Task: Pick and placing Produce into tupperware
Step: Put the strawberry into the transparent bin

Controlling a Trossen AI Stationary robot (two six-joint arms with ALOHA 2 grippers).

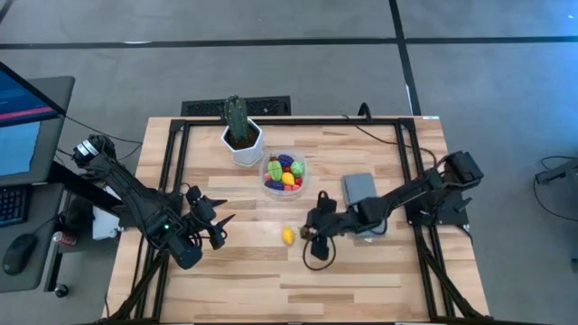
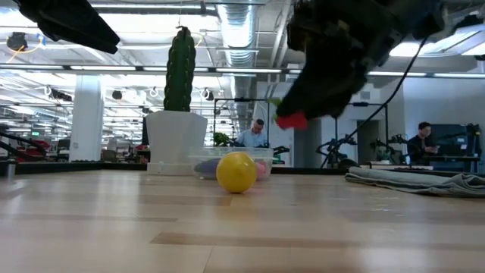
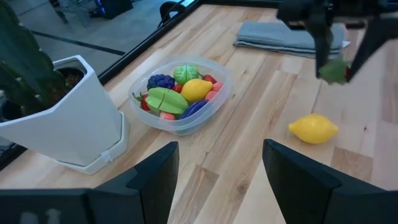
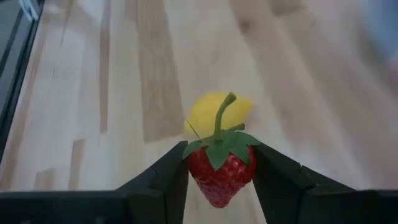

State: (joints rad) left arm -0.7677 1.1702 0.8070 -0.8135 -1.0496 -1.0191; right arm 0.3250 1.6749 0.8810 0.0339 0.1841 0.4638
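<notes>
The tupperware [image 1: 284,173] [image 3: 180,96] is a round clear container holding several toy fruits, red, yellow, green and purple. It stands on the table by the white cactus pot. A yellow toy lemon [image 1: 288,236] [image 2: 236,172] [image 4: 217,111] lies on the wood, on its side. My right gripper [image 1: 312,231] [image 4: 221,169] hovers just right of the lemon and is shut on a red toy strawberry [image 4: 221,168] [image 2: 292,120]. My left gripper [image 1: 217,226] [image 3: 217,177] waits open over the table's left part, touching nothing. My right gripper pinches the strawberry's red body [image 4: 214,177] between its two fingers, one on each side. The green leaf cap and stem [image 4: 221,127] stick out past the fingers. The fingers [image 2: 326,83] come down from above at a slant. The strawberry is lifted clear of the table, above and beside the lemon.
A white hexagonal pot with a tall green cactus [image 1: 240,134] [image 3: 62,118] stands just left of the tupperware. A folded grey cloth [image 1: 359,188] [image 2: 417,180] lies to the right, under the right arm. Bare wood stretches along the near side. People sit in the room beyond.
</notes>
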